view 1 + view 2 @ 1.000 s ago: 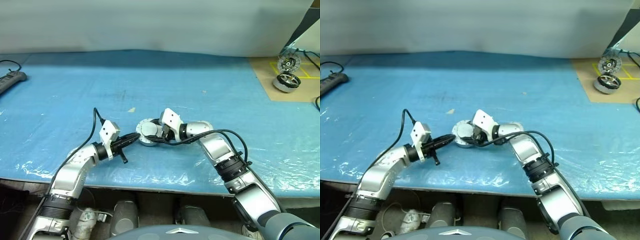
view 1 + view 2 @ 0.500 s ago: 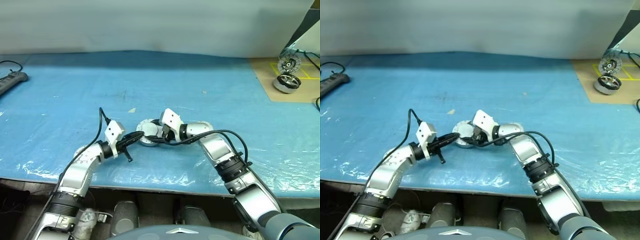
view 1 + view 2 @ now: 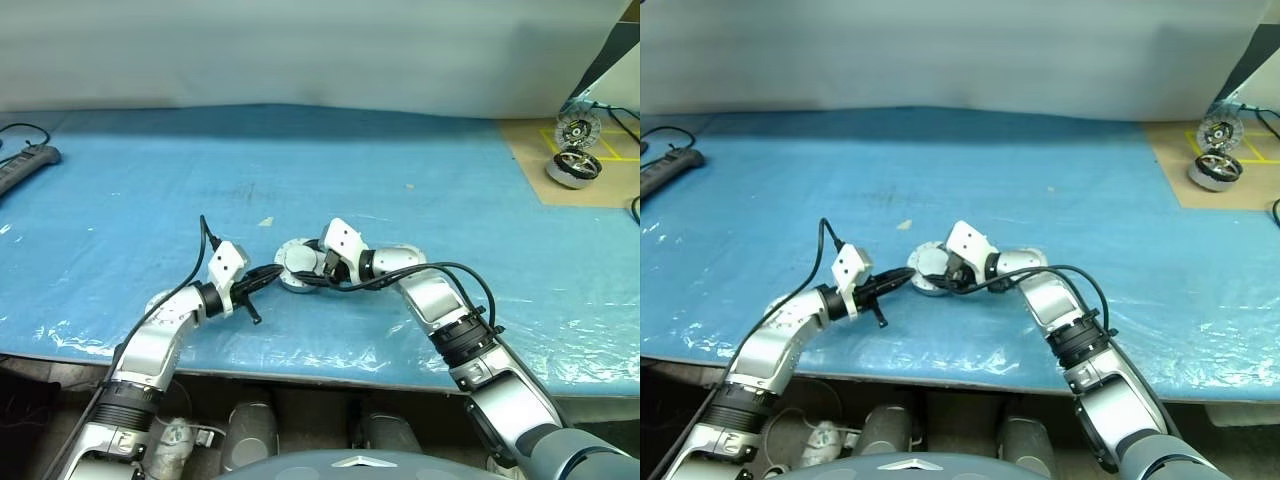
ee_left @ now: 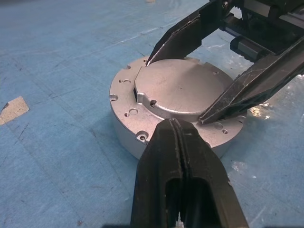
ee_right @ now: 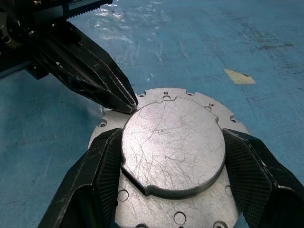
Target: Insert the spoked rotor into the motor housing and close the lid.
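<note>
The motor housing stands on the blue sheet just in front of me. The lid lies flat on it, smooth grey face up. My right gripper reaches over the housing from the right. Its fingers rest against opposite edges of the lid. From the left, my left gripper is shut and empty, its tip at the housing's rim beside the lid. In the left eye view the two grippers meet at the housing. A spoked rotor is in view on the brown board at the far right.
A black power strip lies at the far left. A brown board at the far right carries two other round motor parts. A small scrap lies behind the housing. The table's front edge runs close below both arms.
The head views have shifted slightly. My right gripper and the housing keep the same places relative to each other, but my left gripper has moved slightly to the right.
</note>
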Tool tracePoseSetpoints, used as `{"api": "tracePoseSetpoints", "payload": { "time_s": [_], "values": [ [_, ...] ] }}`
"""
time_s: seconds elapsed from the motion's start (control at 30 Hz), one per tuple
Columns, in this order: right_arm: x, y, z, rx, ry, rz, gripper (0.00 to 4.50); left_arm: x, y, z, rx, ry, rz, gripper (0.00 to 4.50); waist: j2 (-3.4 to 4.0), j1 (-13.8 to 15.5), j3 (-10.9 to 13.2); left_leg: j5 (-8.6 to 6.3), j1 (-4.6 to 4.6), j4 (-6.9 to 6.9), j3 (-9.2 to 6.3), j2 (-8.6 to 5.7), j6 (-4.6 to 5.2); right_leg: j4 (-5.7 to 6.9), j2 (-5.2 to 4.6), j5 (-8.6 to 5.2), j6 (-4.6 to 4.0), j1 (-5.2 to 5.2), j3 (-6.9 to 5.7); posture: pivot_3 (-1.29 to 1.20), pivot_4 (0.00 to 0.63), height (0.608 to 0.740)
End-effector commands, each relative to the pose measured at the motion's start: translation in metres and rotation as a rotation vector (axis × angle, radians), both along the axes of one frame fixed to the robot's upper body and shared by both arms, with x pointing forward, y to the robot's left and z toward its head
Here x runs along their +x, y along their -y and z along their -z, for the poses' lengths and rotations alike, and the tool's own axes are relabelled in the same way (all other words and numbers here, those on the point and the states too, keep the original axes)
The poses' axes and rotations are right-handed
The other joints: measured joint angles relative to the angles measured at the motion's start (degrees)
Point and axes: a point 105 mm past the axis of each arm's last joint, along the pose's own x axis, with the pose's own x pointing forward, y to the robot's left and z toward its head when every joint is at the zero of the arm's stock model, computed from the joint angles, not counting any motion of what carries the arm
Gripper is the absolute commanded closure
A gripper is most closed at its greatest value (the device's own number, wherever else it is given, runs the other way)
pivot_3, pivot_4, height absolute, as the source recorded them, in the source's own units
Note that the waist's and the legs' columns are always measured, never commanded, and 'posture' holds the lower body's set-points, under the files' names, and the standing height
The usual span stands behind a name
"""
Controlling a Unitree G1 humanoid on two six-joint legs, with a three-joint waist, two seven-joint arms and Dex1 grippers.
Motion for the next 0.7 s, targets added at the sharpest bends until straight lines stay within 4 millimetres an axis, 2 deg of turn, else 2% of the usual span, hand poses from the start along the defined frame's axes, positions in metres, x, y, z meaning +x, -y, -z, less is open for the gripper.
{"api": "tracePoseSetpoints", "payload": {
  "time_s": [0.03, 0.13, 0.17, 0.27, 0.5, 0.57, 0.63, 0.7],
  "values": [
    [-0.006, 0.015, 0.035, -0.063, -0.126, 0.059, 1.2, -0.004, 0.006, 0.004, 0.03, -0.035, 0.025, 4.49, 0.0, 0.0, 0.0, 0.0, 0.0, -0.01, 0.0, 0.0, 0.0, -0.01, 0.0, 0.0, 0.0, -0.01, 0.0, 0.0, 0.15, 0.74],
    [-0.006, 0.011, 0.023, 0.012, -0.136, 0.062, 0.14, -0.003, 0.008, 0.0, 0.034, -0.027, 0.026, 4.5, -0.01, -0.01, 0.0, 0.0, -0.08, -0.04, 0.0, 0.0, 0.0, -0.04, 0.0, -0.01, 0.02, -0.08, 0.0, 0.0, 0.15, 0.74],
    [-0.004, 0.012, 0.022, 0.016, -0.135, 0.081, 0.06, -0.003, 0.009, -0.001, 0.034, -0.027, 0.027, 4.5, 0.0, -0.05, 0.0, 0.0, -0.14, -0.07, 0.0, 0.0, 0.0, -0.07, 0.0, -0.01, 0.02, -0.13, 0.0, 0.0, 0.15, 0.74],
    [-0.004, 0.008, -0.012, 0.211, -0.22, 0.065, 0.06, -0.003, 0.009, -0.003, 0.035, -0.027, 0.027, 4.5, 0.01, 0.05, 0.03, 0.0, -0.2, -0.17, 0.01, -0.02, 0.0, -0.07, 0.0, -0.01, 0.01, -0.21, 0.0, 0.0, 0.15, 0.74],
    [-0.001, 0.019, -0.056, 0.332, -0.153, 0.056, 0.06, -0.003, 0.012, -0.008, 0.036, -0.027, 0.032, 4.5, -0.06, 0.0, 0.13, 0.01, -0.78, -0.2, 0.02, -0.03, 0.0, -0.12, 0.01, 0.21, -0.37, -0.7, -0.02, 0.0, 0.15, 0.74],
    [-0.001, 0.026, -0.062, 0.367, -0.16, 0.083, 0.06, -0.002, 0.012, -0.01, 0.036, -0.025, 0.031, 4.5, -0.06, -0.12, 0.13, 0.02, -1.02, -0.19, 0.02, -0.02, -0.01, -0.07, 0.02, 0.22, -0.38, -0.96, -0.04, 0.0, 0.15, 0.74],
    [0.003, 0.041, -0.065, 0.439, -0.208, 0.156, 0.06, -0.001, 0.012, -0.012, 0.032, -0.023, 0.025, 4.5, -0.07, -0.14, 0.14, 0.03, -1.14, -0.19, 0.02, -0.02, -0.01, -0.07, 0.02, 0.22, -0.38, -1.08, -0.05, 0.0, 0.15, 0.74],
    [0.005, 0.059, -0.059, 0.465, -0.262, 0.229, 0.06, -0.002, 0.013, -0.011, 0.033, -0.026, 0.026, 4.5, -0.09, -0.03, 0.15, 0.03, -1.18, -0.19, 0.02, -0.03, -0.01, -0.09, 0.02, 0.22, -0.38, -1.07, -0.05, 0.0, 0.15, 0.74]
  ]
}}
